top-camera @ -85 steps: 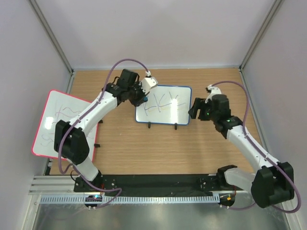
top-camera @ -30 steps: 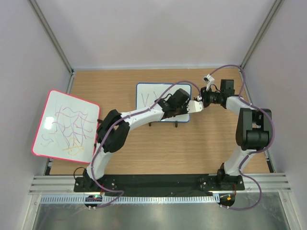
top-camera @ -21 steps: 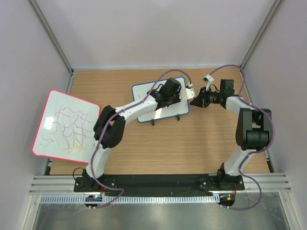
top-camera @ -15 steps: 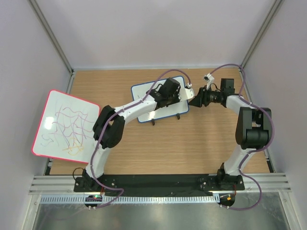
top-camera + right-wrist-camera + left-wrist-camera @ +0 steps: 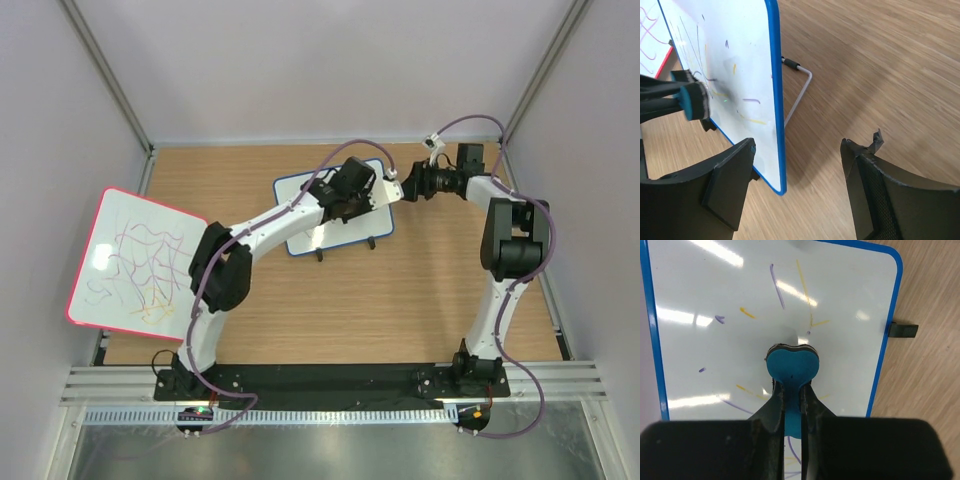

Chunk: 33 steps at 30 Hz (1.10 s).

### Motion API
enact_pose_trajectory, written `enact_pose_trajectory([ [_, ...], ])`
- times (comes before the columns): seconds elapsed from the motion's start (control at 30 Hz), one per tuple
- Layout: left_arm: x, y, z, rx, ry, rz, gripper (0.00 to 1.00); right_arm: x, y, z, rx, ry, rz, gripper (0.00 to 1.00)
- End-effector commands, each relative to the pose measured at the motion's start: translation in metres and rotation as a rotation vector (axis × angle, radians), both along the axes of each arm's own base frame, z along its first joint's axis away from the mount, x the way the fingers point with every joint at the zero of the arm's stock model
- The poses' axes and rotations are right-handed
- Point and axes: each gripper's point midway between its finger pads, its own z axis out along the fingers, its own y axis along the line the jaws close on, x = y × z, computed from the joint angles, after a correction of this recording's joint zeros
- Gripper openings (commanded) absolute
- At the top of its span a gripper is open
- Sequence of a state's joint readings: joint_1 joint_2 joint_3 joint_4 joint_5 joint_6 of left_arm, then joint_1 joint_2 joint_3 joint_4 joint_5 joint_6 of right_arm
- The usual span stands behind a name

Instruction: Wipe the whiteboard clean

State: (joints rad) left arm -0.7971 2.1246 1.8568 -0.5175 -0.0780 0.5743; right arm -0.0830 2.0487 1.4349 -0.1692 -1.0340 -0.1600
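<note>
**A:** How far along is the wiping?

**B:** Well on, I'd judge, but not finished. The small rectangular whiteboard with the thin blue frame (image 5: pixel 340 228) stands propped on its wire legs at the far middle of the light wooden worktop (image 5: pixel 450 300). Most of its face is bare white.

**A:** What is left on it?

**B:** A scatter of short purple and yellow dashes. The left wrist view shows a few above the pad and some longer purple strokes low down near the camera. The right wrist view shows more short marks towards the board's right edge.

**A:** And the tool?

**B:** The teal heart-shaped felt eraser (image 5: pixel 791 364) is clamped edge-on between the left fingers (image 5: pixel 779 400). Its end sits against the board roughly mid-face, among the remaining marks.

**A:** What is the other arm doing?

**B:** The right fingers (image 5: pixel 732 180) are spread wide at the board's right side and grip nothing. The blue edge lies between them in their own view. I cannot tell whether either one touches the frame.

**A:** Anything else about?

**B:** A larger pink-framed board covered in purple and yellow scribbles (image 5: pixel 135 260) lies well apart at the left. It looks unwiped, but it is not the one being wiped here.

**A:** So what remains?

**B:** A few more passes over those stray dashes, mostly low down and near the right edge, I reckon
</note>
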Motion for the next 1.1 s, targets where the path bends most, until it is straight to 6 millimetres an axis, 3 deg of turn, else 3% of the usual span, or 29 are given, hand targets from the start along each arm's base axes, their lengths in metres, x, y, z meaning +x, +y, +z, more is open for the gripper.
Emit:
enact_pose_trajectory([
  [0.0,-0.016,0.014,0.058,-0.061,-0.004,0.03,0.0,0.013,0.024,0.022,0.08,-0.038,0.069,0.77],
  [0.13,-0.028,0.04,0.051,-0.014,0.037,0.069,0.0,0.017,0.036,0.03,0.122,-0.063,0.107,0.76],
  [0.3,-0.029,0.092,0.031,0.02,0.066,0.173,0.0,0.016,0.046,0.031,0.137,-0.068,0.142,0.72],
  [0.5,-0.035,0.119,0.001,0.101,0.062,0.199,0.0,0.017,0.051,0.022,0.187,-0.007,0.174,0.67],
  [0.63,-0.028,0.123,-0.004,0.106,0.039,0.211,0.0,0.01,0.052,0.021,0.191,-0.005,0.188,0.59],
  [0.8,-0.024,0.116,0.01,0.063,0.029,0.209,0.0,-0.002,0.053,0.02,0.184,-0.007,0.201,0.45],
  [1.07,-0.015,0.1,0.026,0.017,0.027,0.191,0.0,-0.024,0.054,0.009,0.166,0.003,0.208,0.35],
])
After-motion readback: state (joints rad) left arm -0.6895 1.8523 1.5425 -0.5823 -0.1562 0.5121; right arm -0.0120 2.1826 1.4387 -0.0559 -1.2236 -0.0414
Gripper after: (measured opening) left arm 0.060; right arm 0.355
